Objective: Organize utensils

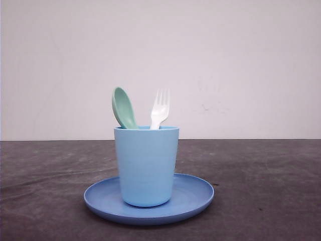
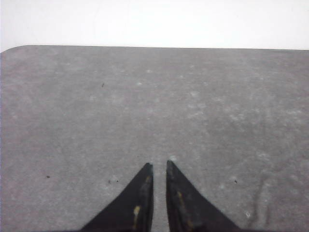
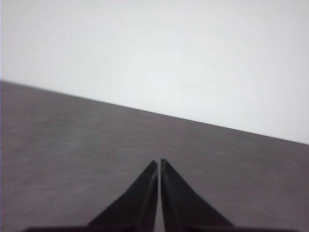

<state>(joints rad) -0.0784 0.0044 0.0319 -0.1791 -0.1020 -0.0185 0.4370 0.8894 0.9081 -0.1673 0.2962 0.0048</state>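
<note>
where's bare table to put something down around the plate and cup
Bare table lies right of the plate, and a narrower stretch left of it; a strip also runs behind, up to the wall. The crowded spot is the middle: the cup stands on the plate, holding the spoon and fork.

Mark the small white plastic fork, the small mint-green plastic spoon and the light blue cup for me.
small white plastic fork (image 1: 160,111): front view, on the head just below its tines.
small mint-green plastic spoon (image 1: 123,107): front view, on the oval bowl.
light blue cup (image 1: 146,168): front view, middle of its outer wall.
</note>
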